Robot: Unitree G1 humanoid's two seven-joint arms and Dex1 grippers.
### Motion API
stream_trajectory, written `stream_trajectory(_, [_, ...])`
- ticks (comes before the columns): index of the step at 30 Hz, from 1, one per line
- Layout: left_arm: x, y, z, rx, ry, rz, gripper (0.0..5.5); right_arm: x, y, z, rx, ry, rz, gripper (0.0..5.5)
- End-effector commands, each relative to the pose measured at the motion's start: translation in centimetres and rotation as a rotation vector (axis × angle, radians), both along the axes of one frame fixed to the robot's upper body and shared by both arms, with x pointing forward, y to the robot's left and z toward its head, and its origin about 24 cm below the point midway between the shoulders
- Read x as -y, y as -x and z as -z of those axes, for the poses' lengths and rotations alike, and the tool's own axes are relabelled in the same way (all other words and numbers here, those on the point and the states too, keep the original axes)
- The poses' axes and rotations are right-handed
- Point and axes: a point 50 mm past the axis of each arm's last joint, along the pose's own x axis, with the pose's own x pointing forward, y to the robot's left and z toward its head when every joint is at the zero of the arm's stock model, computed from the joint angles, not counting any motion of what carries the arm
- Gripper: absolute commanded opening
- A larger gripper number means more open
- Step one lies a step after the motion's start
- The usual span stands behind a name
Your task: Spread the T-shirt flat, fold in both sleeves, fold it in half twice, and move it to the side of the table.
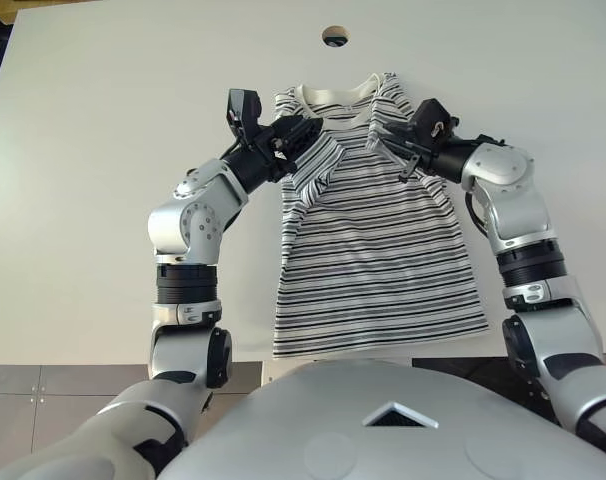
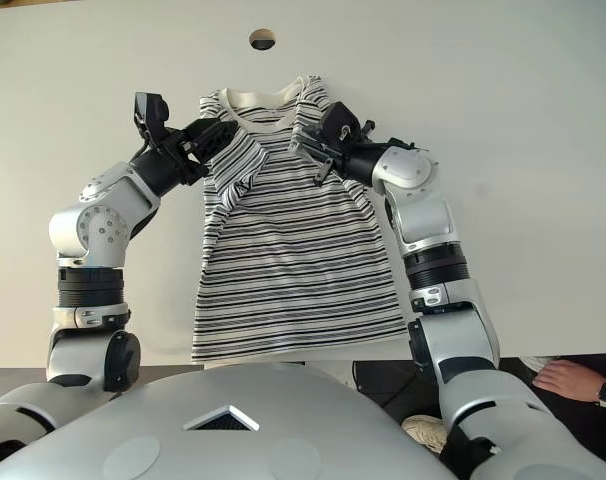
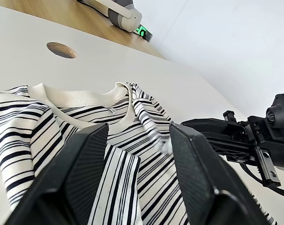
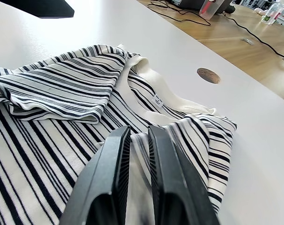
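**Black-and-white stripes lying on a plain white table**

The T-shirt (image 1: pixel 373 260) is showing narrow horizontal stripes, black on white, across its body and both sleeves. Its ribbed neckband (image 1: pixel 335 97) is showing plain cream, with a small white label (image 4: pixel 157 100) inside it. The table (image 1: pixel 103 150) under the T-shirt is showing plain white, and a round grommet (image 1: pixel 335 37) beyond the T-shirt's collar is showing brown. At the T-shirt's shoulders, the left gripper (image 1: pixel 303 128) and the right gripper (image 1: pixel 388 142) are showing matte black.

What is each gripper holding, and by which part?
The right gripper pinches the T-shirt by the edge of its right-side sleeve, folded inward. The left gripper is open and holds nothing.
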Motion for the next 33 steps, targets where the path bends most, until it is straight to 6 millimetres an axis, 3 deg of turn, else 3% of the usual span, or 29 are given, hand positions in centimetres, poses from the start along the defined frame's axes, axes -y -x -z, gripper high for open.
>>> stream_trajectory(1, [-0.3, 0.0, -0.3, 0.027, -0.019, 0.000, 2.43, 0.6, 0.3, -1.7, 0.031, -0.016, -0.028, 0.65])
stream_trajectory(5, [-0.6, 0.1, -0.6, 0.047, -0.028, 0.007, 2.43, 0.9, 0.7, -2.8, 0.031, -0.065, -0.045, 0.65])
stream_trajectory(8, [-1.9, 0.9, -1.4, 0.251, -0.208, 0.016, 2.43, 2.0, 0.8, -4.9, 0.119, -0.227, -0.045, 0.65])
stream_trajectory(11, [-4.2, 4.4, -1.9, 0.650, -0.633, 0.269, 2.43, 5.7, 2.6, -5.9, 0.300, -0.217, -0.089, 0.65])
stream_trajectory(13, [-5.3, 7.5, -2.3, 0.788, -0.771, 0.529, 2.43, 8.1, 4.1, -5.8, 0.262, -0.169, -0.171, 0.65])
stream_trajectory(15, [-6.7, 9.3, -2.2, 0.858, -0.916, 0.720, 2.61, 10.5, 5.3, -5.4, 0.200, -0.056, -0.226, 0.68])
stream_trajectory(17, [-8.4, 11.0, -1.6, 0.830, -1.043, 0.915, 2.87, 13.2, 6.2, -4.5, 0.111, 0.162, -0.234, 0.98])
stream_trajectory(21, [-11.7, 14.0, -0.7, 0.740, -1.251, 1.272, 3.36, 17.4, 10.3, -3.1, -0.048, 0.578, -0.470, 1.58])
stream_trajectory(24, [-12.2, 15.2, -0.1, 0.741, -1.272, 1.403, 3.36, 17.9, 12.5, -2.8, -0.105, 0.679, -0.608, 1.58])
stream_trajectory(27, [-11.9, 16.6, 0.9, 0.748, -1.241, 1.489, 3.36, 17.1, 14.4, -1.7, -0.156, 0.767, -0.765, 1.58])
stream_trajectory(33, [-8.1, 18.3, 1.4, 0.855, -1.048, 1.462, 3.36, 14.4, 17.1, 0.5, -0.143, 0.758, -0.956, 1.58])
